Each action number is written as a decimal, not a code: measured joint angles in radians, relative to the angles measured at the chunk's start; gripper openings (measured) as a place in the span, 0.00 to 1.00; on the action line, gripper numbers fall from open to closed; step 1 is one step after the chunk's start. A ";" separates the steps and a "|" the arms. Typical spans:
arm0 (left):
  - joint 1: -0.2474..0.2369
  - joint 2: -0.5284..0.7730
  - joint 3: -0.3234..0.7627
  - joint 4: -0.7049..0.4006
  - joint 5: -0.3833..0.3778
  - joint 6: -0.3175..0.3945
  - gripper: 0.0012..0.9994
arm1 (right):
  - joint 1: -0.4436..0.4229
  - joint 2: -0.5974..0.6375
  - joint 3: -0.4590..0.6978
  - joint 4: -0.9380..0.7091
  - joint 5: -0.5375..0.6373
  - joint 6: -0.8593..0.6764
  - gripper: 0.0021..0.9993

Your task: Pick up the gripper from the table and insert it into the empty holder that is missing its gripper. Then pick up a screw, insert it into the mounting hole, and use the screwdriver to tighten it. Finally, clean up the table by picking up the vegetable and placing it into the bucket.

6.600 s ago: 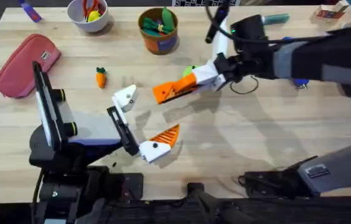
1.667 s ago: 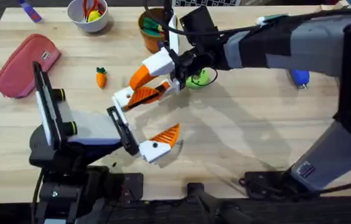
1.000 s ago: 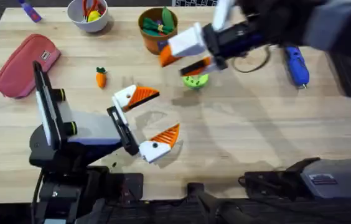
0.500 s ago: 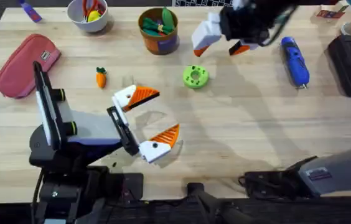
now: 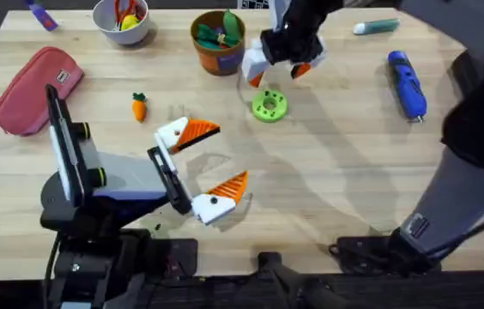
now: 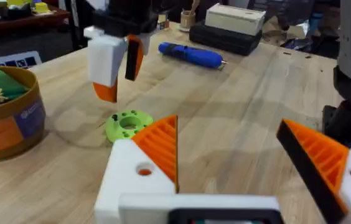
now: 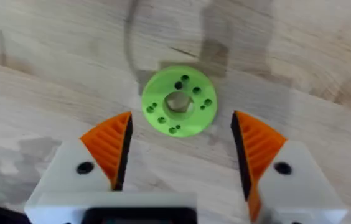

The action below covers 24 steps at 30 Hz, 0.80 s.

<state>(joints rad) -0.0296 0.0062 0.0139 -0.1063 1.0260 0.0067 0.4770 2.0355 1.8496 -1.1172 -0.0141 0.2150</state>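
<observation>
Since half a second earlier my right gripper (image 5: 275,67) had swung left from the upper right to hang spread wide over the green disc (image 5: 269,106) at upper centre. Left to right across the overhead view: the vegetable (image 5: 139,106) lay on the table (image 5: 336,180) at upper left; my left gripper (image 5: 206,165) rested centre-left, fingers apart, the gripper (image 5: 197,130) seated in its holder (image 5: 172,135); the bucket (image 5: 219,41) stood at top centre; the screwdriver (image 5: 405,82) lay upper right.

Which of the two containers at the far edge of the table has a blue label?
The orange-brown bucket, holding green toys; the white bowl beside it has none.
</observation>
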 joint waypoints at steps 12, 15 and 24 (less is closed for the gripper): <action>0.000 0.000 0.000 0.000 0.000 0.000 1.00 | 0.007 0.080 0.000 0.032 0.037 0.000 0.73; 0.000 0.000 0.000 0.000 0.000 0.000 1.00 | 0.015 0.091 0.002 0.034 0.037 0.000 0.66; 0.000 0.000 0.000 0.000 0.000 0.000 1.00 | 0.022 0.140 0.003 0.061 0.040 0.001 0.55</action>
<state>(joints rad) -0.0296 0.0063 0.0139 -0.1066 1.0260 0.0067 0.4992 2.1759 1.8523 -1.0561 0.0261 0.2157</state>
